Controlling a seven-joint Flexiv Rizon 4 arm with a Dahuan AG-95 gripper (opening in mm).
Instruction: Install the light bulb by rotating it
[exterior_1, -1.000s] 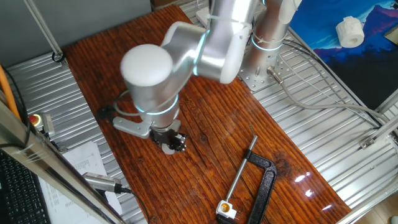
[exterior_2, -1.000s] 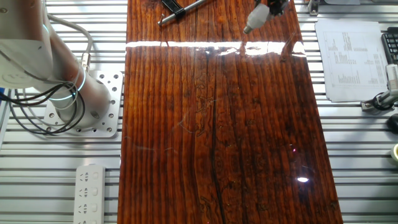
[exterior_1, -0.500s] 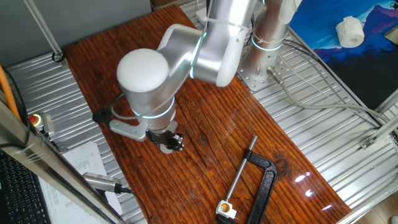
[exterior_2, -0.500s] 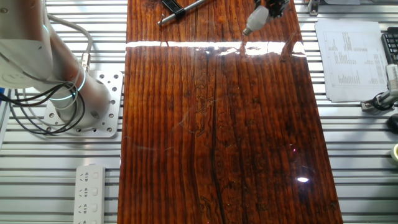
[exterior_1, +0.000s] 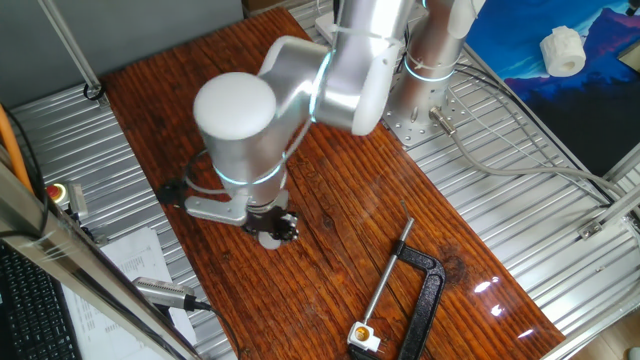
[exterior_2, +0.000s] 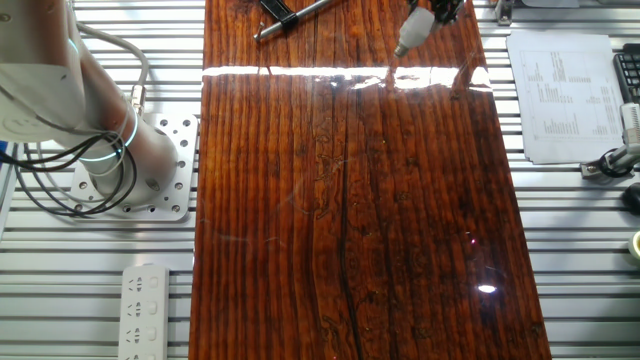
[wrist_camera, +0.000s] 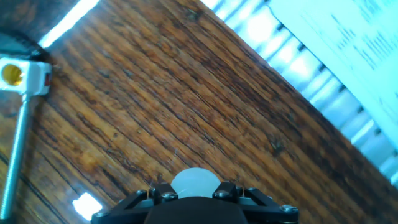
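Note:
The light bulb (exterior_1: 269, 238) is small and white, and it sits between my gripper's (exterior_1: 272, 229) black fingers well above the wooden table (exterior_1: 340, 200). In the other fixed view the light bulb (exterior_2: 409, 31) hangs tilted at the top edge, its greyish base pointing down-left away from the gripper (exterior_2: 428, 14). The hand view has the bulb's white dome (wrist_camera: 194, 182) wedged between the jaws of the gripper (wrist_camera: 194, 190). The gripper is shut on the bulb. A socket shows at the clamp.
A black clamp (exterior_1: 426, 290) with a long screw and a white-and-yellow socket (exterior_1: 364, 336) lies on the table's near right; the socket (wrist_camera: 22, 76) shows in the hand view. Printed paper (exterior_2: 562, 95) lies on the metal frame beside the table. The arm's base (exterior_2: 125, 170) and a power strip (exterior_2: 145, 310) are off the wood.
The wrist swung slightly left and came back right. The bulb stays held in the gripper at nearly the same spot.

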